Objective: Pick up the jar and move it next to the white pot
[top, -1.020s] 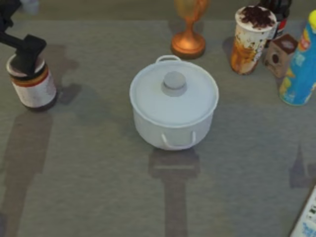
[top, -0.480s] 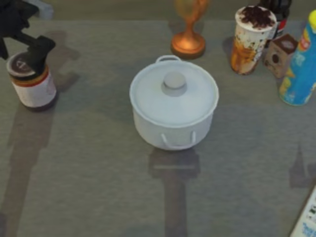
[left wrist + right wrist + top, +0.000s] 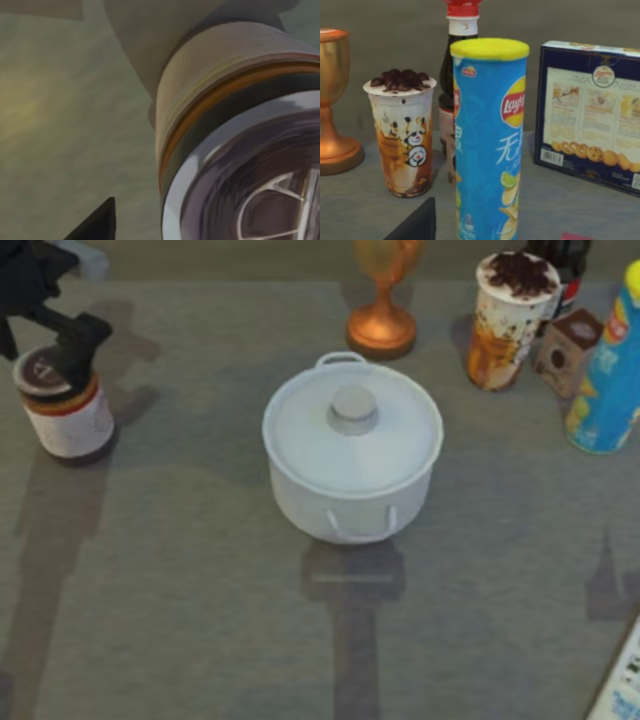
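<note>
The jar (image 3: 65, 410), with a dark brown lid, orange-brown band and white label, stands upright at the table's far left. My left gripper (image 3: 45, 358) hovers open right over its lid, one dark finger (image 3: 80, 340) at the lid's right rim. The left wrist view has the jar (image 3: 220, 100) close up, with a dark fingertip (image 3: 97, 225) apart from its side. The white pot (image 3: 352, 455) sits lidded at the table's middle, well right of the jar. My right arm is parked outside the top view; one dark fingertip (image 3: 417, 225) shows, nothing held.
Behind the pot stands a copper goblet (image 3: 380, 325). At the back right are a white-and-orange cup (image 3: 510, 320), a dark bottle (image 3: 560, 260), a small brown box (image 3: 568, 350) and a blue chips can (image 3: 610, 370). A white printed packet lies at the right front edge.
A second ago the left gripper covered the jar's lid; it has since shifted so the lid shows. Over the last half second it has barely moved. The jar and pot stayed put.
</note>
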